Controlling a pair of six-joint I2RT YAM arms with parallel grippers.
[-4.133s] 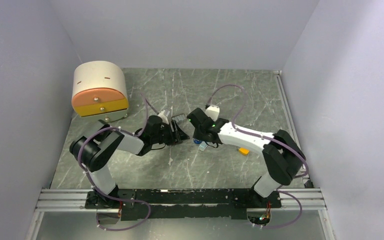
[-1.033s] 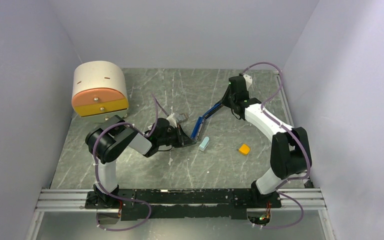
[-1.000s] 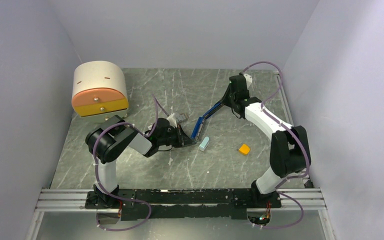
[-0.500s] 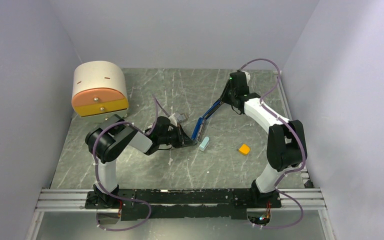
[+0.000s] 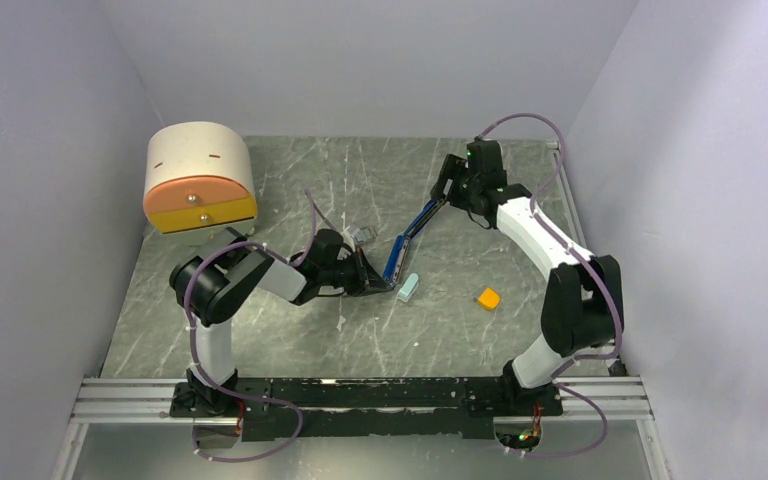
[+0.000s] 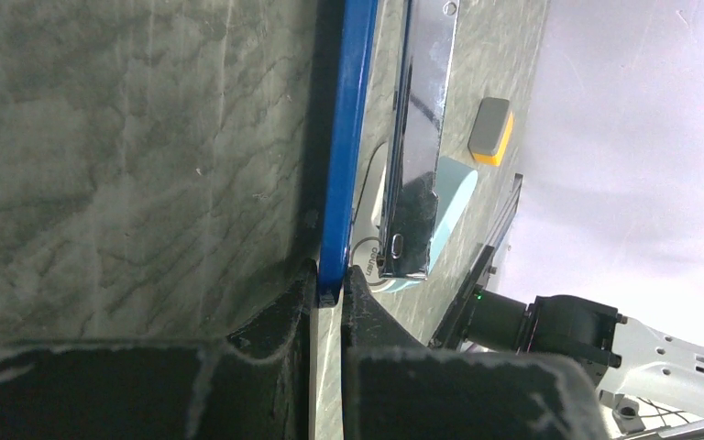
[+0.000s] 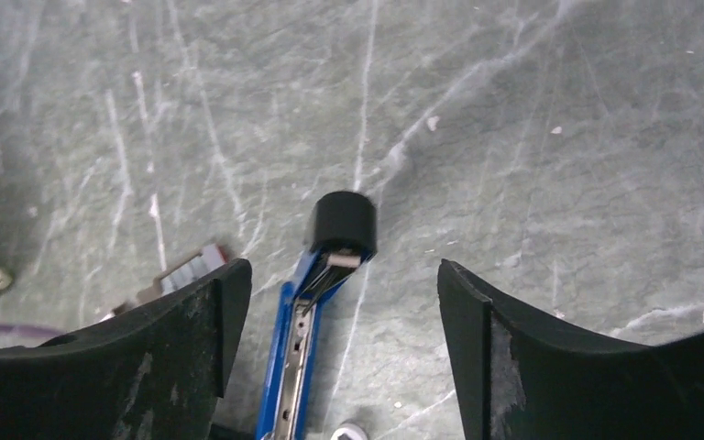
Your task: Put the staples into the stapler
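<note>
The blue stapler (image 5: 397, 255) lies swung open in the middle of the table, its black-capped top arm (image 5: 425, 213) stretching toward the back right. My left gripper (image 5: 378, 284) is shut on the near end of its blue base (image 6: 341, 165), the two pads pinching the thin blue edge; my left gripper's tips (image 6: 330, 286) are held just apart there. My right gripper (image 5: 442, 192) hovers open over the arm's black cap (image 7: 342, 223), fingers wide apart and touching nothing (image 7: 341, 316). The staples (image 5: 363, 236), a small grey ribbed pack, lie just left of the stapler (image 7: 188, 268).
A short pale-blue piece (image 5: 408, 288) lies beside the stapler's near end, and an orange block (image 5: 488, 298) sits to its right. A cream and orange drawer unit (image 5: 200, 180) stands at the back left. Walls close in on three sides.
My right gripper has opened and let go of the stapler's top arm, lifting back a little. The stapler stays swung open. The left gripper keeps its hold.
</note>
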